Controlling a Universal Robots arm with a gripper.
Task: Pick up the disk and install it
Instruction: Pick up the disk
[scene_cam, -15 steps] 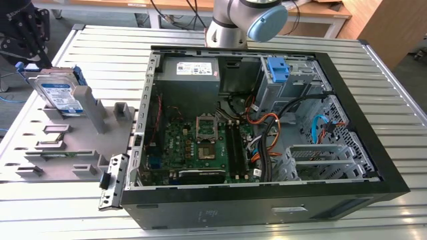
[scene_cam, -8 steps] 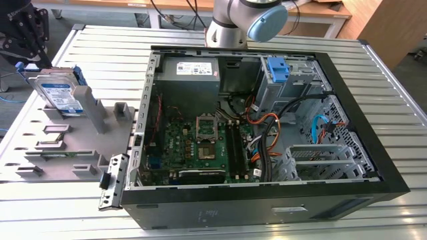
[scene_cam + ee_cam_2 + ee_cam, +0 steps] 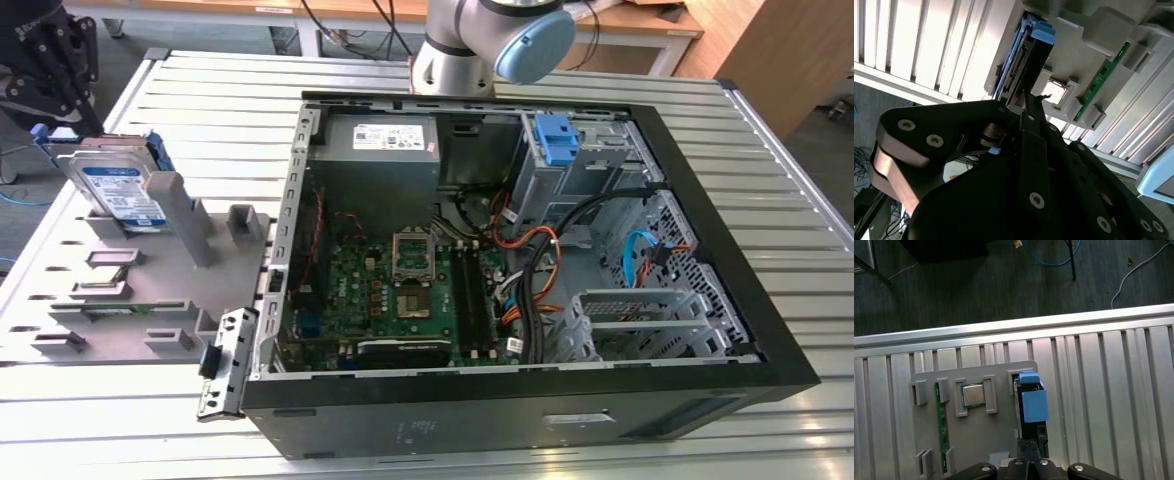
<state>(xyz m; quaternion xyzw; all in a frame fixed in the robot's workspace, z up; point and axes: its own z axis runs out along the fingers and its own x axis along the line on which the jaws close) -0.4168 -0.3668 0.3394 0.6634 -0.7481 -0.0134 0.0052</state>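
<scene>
The disk (image 3: pixel 118 188), silver with a white-and-blue label and a blue bracket, stands on edge in a slot of the grey holder (image 3: pixel 134 300) at the exterior view's left. My gripper (image 3: pixel 54 100) hangs just above and behind the disk's top end. In the first wrist view the disk (image 3: pixel 1031 402) appears edge-on with my black gripper (image 3: pixel 1029 460) over its near end. In the second wrist view the gripper (image 3: pixel 1026 102) tapers to a point close to the disk's connector edge (image 3: pixel 1021 65). The fingers look shut, with nothing between them.
The open computer case (image 3: pixel 534 405) lies at centre on the slatted metal table (image 3: pixel 214 90), with a motherboard, cables, a grey power supply (image 3: pixel 380 150) and a blue bracket (image 3: pixel 554 140) in its drive bay. The holder also carries a processor chip (image 3: pixel 974 395) and a green memory stick (image 3: pixel 942 435).
</scene>
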